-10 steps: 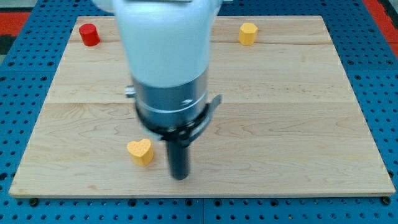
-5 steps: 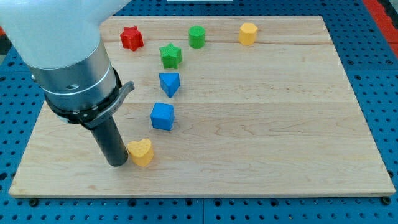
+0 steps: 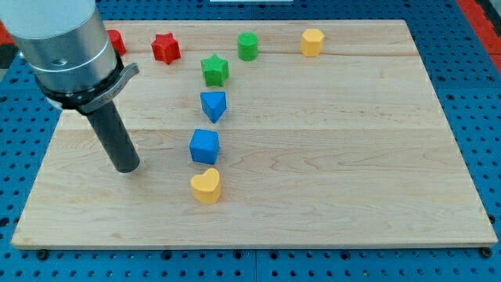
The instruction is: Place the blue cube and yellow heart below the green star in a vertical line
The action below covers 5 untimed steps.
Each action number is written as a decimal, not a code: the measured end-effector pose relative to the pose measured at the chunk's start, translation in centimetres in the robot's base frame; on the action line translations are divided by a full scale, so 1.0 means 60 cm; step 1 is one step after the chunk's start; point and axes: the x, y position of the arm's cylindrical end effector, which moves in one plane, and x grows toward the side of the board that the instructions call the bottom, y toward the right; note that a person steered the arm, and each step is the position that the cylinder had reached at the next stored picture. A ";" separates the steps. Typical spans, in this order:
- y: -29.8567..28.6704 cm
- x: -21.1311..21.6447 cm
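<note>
The green star lies near the view's top, left of centre. Below it sits a blue triangular block, then the blue cube, then the yellow heart, in a rough vertical line. The heart lies just under the cube, nearly touching it. My tip rests on the board to the left of the cube and heart, about a hundred pixels from them, touching no block.
A red star and a partly hidden red block lie at the top left. A green block and a yellow block lie along the top. The wooden board ends near the view's bottom.
The yellow heart has slid right to sit under the blue cube. My tip has moved from beside the heart up and to the left, away from it.
</note>
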 end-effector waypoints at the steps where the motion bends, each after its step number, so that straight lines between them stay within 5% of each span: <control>1: 0.062 0.000; 3: 0.120 -0.005; 5: 0.063 -0.005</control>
